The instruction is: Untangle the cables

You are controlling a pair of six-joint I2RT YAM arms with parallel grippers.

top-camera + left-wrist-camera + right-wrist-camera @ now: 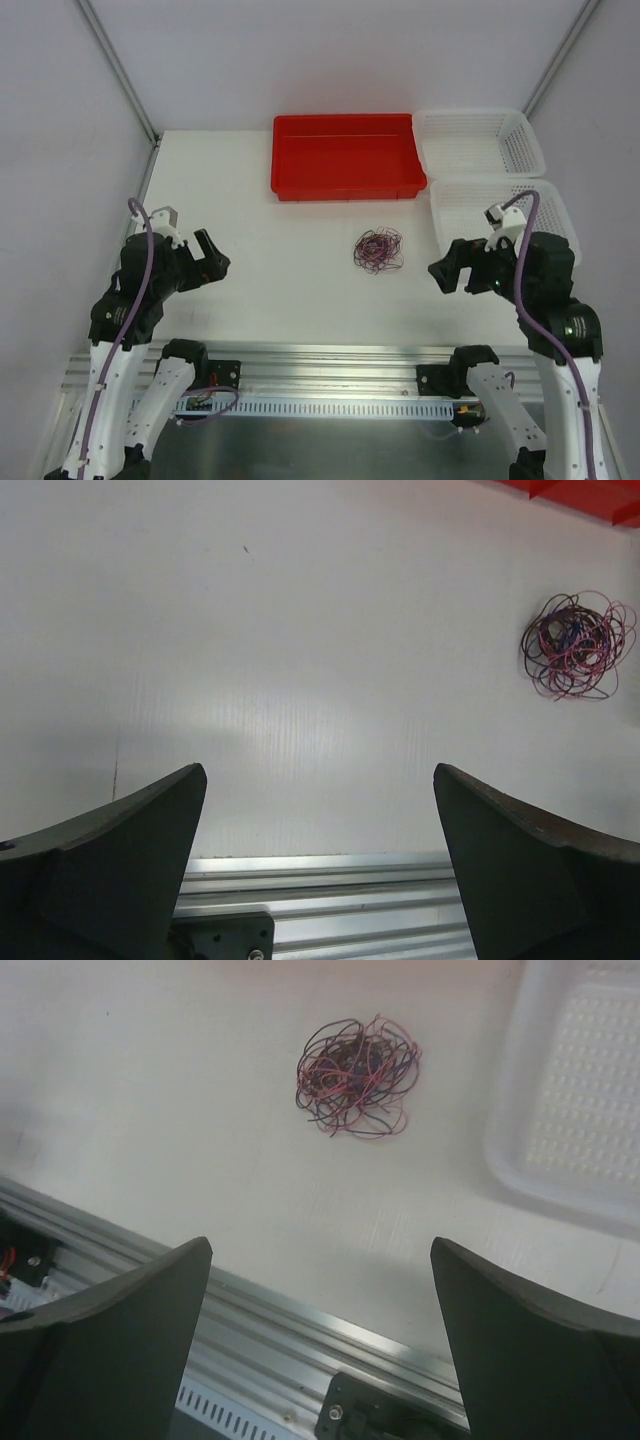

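The cables (378,251) lie as one small knot of thin purple, black and reddish strands on the white table, just in front of the red tray. The same knot shows at the right edge of the left wrist view (578,644) and near the top middle of the right wrist view (357,1076). My left gripper (212,258) hovers open at the table's left, far from the knot. At the right, my right gripper (447,268) stands open too, a short way from the knot. Nothing sits between either pair of fingers.
A red tray (345,185) stands at the back middle. Two white perforated baskets (480,140) (500,205) sit at the back right, the nearer one close to my right arm. An aluminium rail (330,360) runs along the table's near edge.
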